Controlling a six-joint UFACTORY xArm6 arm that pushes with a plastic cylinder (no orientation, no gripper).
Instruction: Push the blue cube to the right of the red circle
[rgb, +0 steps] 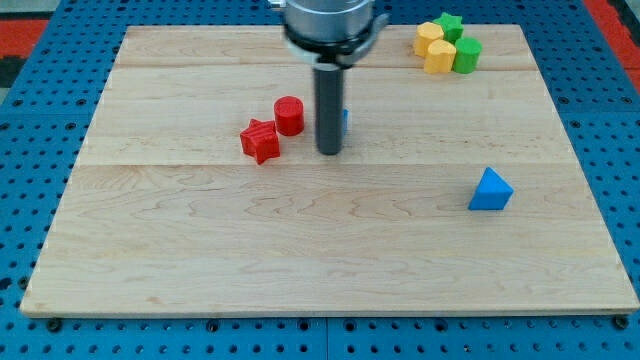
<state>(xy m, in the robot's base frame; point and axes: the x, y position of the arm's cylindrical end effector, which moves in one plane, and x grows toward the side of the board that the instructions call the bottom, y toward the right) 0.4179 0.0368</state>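
Note:
The red circle (289, 115) is a short red cylinder left of the board's middle, toward the view's top. The blue cube (345, 119) is almost fully hidden behind my rod; only a thin blue sliver shows at the rod's right edge. My tip (329, 151) is moving just right of the red circle, directly in front of the blue cube. A red star (261, 140) lies just below-left of the red circle, touching or nearly touching it.
A blue triangle (490, 190) sits at the view's right. Two yellow blocks (433, 46) and two green blocks (463, 47) cluster at the view's top right. The wooden board (330, 260) lies on a blue perforated table.

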